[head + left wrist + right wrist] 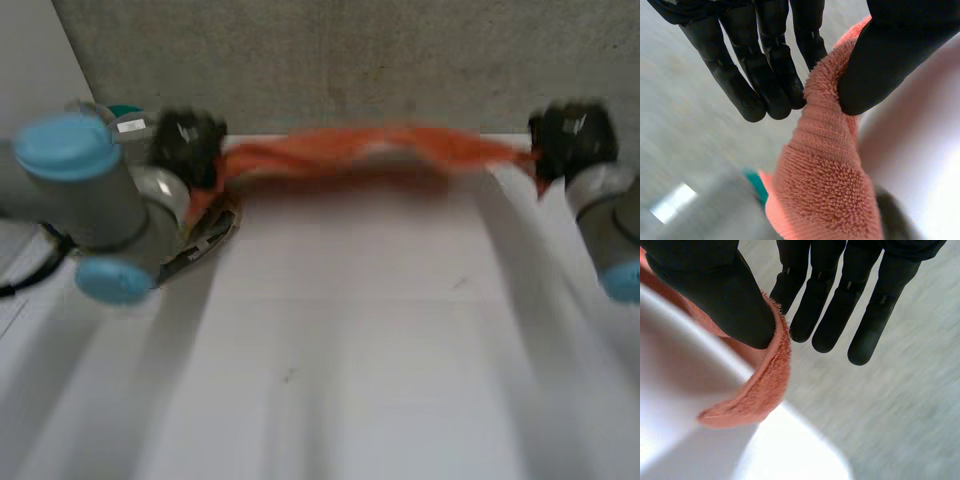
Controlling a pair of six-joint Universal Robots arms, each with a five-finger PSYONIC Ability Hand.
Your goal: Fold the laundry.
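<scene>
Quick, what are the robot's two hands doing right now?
Left hand: shut, pinching one end of the orange towel.
Right hand: shut, pinching the towel's other end.

Grey arms, light-blue caps, black left hand and right hand.

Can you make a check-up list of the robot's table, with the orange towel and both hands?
Surface: white table, bare in the middle.
Job's things: orange towel, stretched between the two hands at the table's far edge.
Clutter: small teal thing by the left arm; cannot tell what it is.
Hands: left hand pinches one end of the towel between thumb and fingers; right hand pinches the other end the same way.
Cables: nothing seen on the table.
Surroundings: grey wall behind the table; grey floor past its edge.
</scene>
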